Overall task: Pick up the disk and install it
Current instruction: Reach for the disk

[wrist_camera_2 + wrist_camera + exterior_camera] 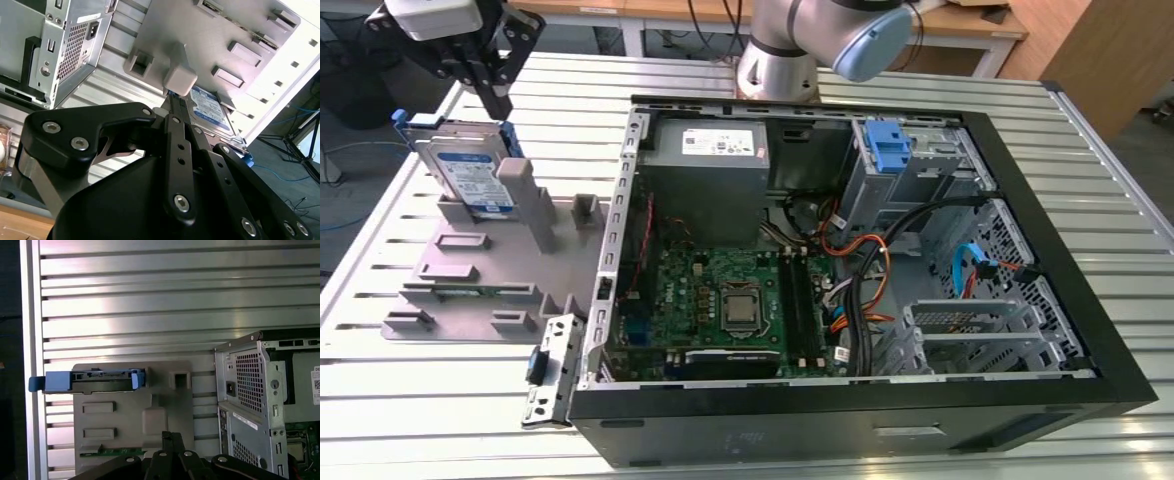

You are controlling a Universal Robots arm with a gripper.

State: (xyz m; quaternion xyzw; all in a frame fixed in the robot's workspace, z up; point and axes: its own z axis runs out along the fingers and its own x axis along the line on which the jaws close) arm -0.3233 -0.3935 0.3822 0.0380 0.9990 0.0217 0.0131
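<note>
The disk (464,172) stands on edge in a grey holder plate (467,270) at the exterior view's left, its white-and-blue label facing out and blue rails along its edges. My gripper (496,105) hangs just above the disk's upper corner, beside a tall grey post (520,185). Its fingers are shut with nothing between them and hold nothing. In the second wrist view the gripper (172,102) ends close to the disk (207,107). Seen from above in the first wrist view, the disk (90,380) lies apart from the gripper (167,436).
An open computer case (1067,290) lies flat at the exterior view's right, with motherboard (720,300), grey power supply (707,150), cables and a blue bracket (891,145) in its drive bay. The slatted metal table (440,400) runs around it. The arm's base (781,60) stands behind the case.
</note>
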